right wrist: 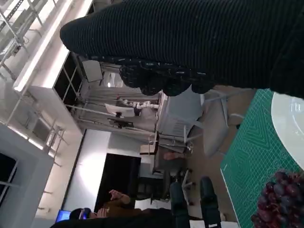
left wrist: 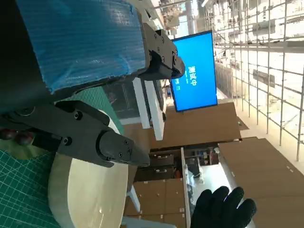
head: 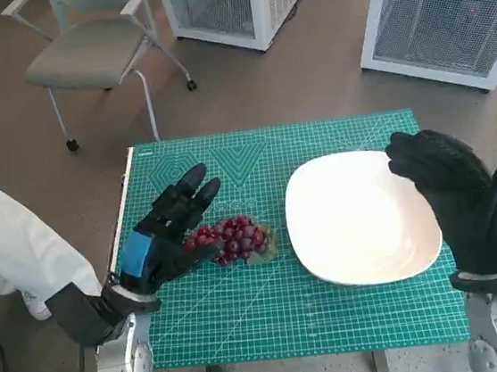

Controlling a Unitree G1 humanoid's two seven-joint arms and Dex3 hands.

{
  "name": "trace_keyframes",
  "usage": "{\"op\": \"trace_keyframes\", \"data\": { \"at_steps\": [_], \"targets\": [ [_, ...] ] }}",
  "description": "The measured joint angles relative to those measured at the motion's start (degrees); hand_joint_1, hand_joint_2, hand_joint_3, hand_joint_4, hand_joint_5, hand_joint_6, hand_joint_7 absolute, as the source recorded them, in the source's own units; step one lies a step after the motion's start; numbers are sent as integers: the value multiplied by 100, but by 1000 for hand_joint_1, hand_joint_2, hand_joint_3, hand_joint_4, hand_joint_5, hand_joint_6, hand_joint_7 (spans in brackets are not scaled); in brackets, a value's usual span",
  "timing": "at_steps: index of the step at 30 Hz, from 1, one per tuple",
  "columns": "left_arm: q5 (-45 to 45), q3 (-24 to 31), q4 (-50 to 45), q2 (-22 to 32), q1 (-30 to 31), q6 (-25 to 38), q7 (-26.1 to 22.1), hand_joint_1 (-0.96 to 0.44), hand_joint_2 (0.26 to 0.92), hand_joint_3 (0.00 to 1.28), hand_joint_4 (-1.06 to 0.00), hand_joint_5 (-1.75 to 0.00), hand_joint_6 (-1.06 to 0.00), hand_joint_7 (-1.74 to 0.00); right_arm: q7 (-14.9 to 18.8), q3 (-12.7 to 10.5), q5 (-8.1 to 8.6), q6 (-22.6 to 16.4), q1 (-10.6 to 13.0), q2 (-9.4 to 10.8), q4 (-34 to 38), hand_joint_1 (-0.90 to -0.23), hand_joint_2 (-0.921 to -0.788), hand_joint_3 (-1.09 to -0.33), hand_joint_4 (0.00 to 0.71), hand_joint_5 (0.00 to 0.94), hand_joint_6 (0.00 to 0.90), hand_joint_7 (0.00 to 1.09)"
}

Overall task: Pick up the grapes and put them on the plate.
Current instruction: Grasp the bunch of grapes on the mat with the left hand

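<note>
Red grapes (head: pixel 233 239) lie on the desk (head: pixel 336 320) just beside the plate (head: pixel 360 218), your left hand (head: pixel 168 231) spread over them holding nothing; close carelessly and you could crush them.

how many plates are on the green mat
1. A single white oval plate lies on the right half of the green cutting mat, beside the bunch of red grapes. The robot's gloved right hand hangs over its right edge.
</note>
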Motion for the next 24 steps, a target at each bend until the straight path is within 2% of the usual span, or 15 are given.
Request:
{"op": "trace_keyframes", "data": {
  "at_steps": [16,19,21,24],
  "targets": [
    [80,-23,-105,6,83,32,50,-294,917,11,-344,0,-398,-1,0,2,-1,-9,-6,0,30,-306,-921,-607,374,924,266,1023],
    [592,-111,-232,56,170,-86,336,-317,889,7,-254,0,-325,0,-1,2,0,-12,-8,1,26,-306,-921,-607,374,925,265,1023],
    [1081,-176,-352,131,236,-92,566,-333,846,5,-145,1,-249,0,-1,1,0,-16,-18,1,22,-307,-921,-607,374,925,265,1023],
    [1849,-246,-646,278,354,116,804,-319,786,2,-48,1,-198,-3,-1,-3,1,-29,-35,0,14,-309,-921,-606,374,925,265,1024]
  ]
}}
